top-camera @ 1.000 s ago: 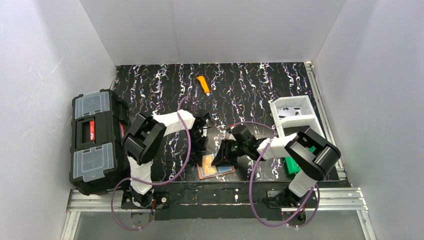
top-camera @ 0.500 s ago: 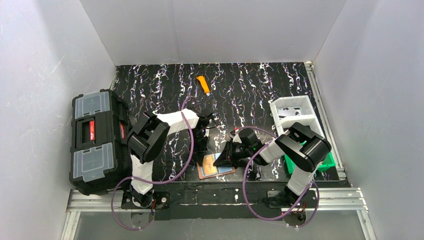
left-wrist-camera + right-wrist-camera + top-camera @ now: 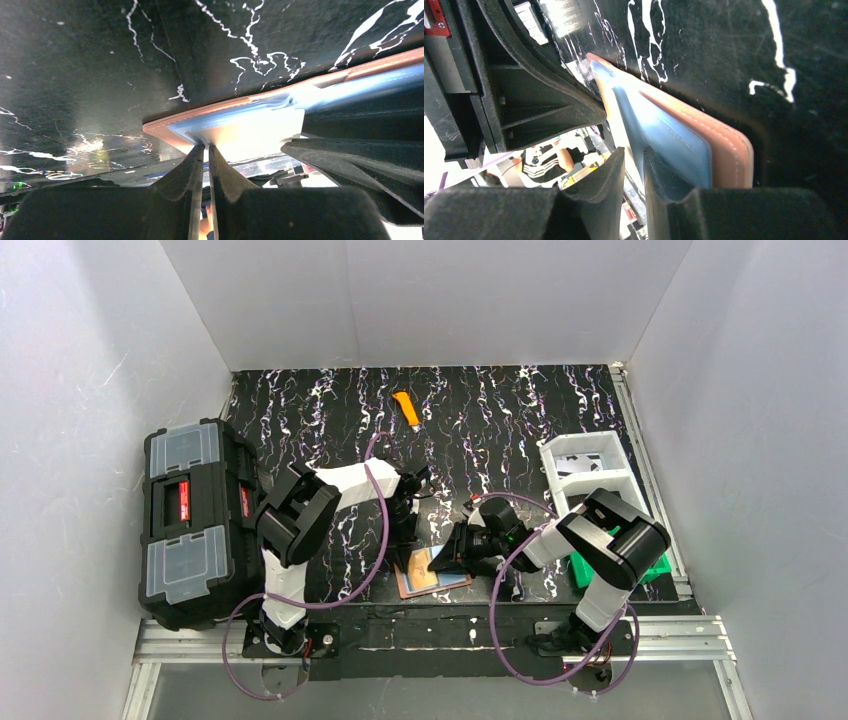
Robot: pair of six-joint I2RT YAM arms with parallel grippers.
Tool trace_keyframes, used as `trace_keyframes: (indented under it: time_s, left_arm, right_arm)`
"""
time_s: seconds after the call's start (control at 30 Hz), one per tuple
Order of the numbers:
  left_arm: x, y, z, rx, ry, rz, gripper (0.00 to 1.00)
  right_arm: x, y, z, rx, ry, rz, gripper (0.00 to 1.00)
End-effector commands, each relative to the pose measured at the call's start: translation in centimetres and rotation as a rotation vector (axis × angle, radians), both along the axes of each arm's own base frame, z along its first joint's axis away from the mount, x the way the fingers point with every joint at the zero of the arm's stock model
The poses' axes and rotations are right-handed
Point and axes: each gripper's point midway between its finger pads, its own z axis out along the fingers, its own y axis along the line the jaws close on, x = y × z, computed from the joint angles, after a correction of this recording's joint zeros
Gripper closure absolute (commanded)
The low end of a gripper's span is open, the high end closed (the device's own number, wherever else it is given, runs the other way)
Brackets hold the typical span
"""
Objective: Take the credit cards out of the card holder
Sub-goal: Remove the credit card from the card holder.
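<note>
The brown card holder [image 3: 432,580] lies flat near the table's front edge, between my two grippers. An orange-tan patch and a blue layer show on its top. In the left wrist view my left gripper [image 3: 206,146] is shut, with its tips against the near edge of the card holder [image 3: 165,131]. My right gripper [image 3: 634,152] comes in low from the right. Its jaws stand a narrow gap apart at the card holder's [image 3: 729,150] open side. A pale credit card [image 3: 626,120] runs into that gap beside the stitched blue layer [image 3: 674,145]. Whether the card is pinched does not show.
A big black toolbox [image 3: 190,525] stands at the left edge. An orange utility knife [image 3: 406,409] lies at the back middle. A white tray [image 3: 590,468] and a green object [image 3: 583,572] sit at the right. The metal rail [image 3: 430,632] runs in front of the card holder.
My right gripper has stayed low against the card holder and its jaws have narrowed. The left gripper has shifted slightly right. The card holder has stayed where it was.
</note>
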Motion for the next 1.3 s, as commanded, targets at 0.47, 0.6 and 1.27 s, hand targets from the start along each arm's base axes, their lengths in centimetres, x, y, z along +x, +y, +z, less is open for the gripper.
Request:
trace_keyframes:
  time_s: [0.47,0.6,1.27]
  left_arm:
    - [2.4,0.3,-4.1,0.073,-0.123,-0.024,0.68]
    - [2.3,0.7,-4.5,0.098,-0.124,-0.021,0.67]
    - [2.1,1.4,-5.4,0.12,-0.109,-0.02,0.67]
  right_arm:
    - [-0.4,-1.6,-1.9,-0.068,0.017,-0.029,0.73]
    - [-0.3,-2.0,-1.8,-0.065,0.019,-0.04,0.73]
    - [0.0,-2.7,-0.7,-0.072,-0.034,-0.059,0.7]
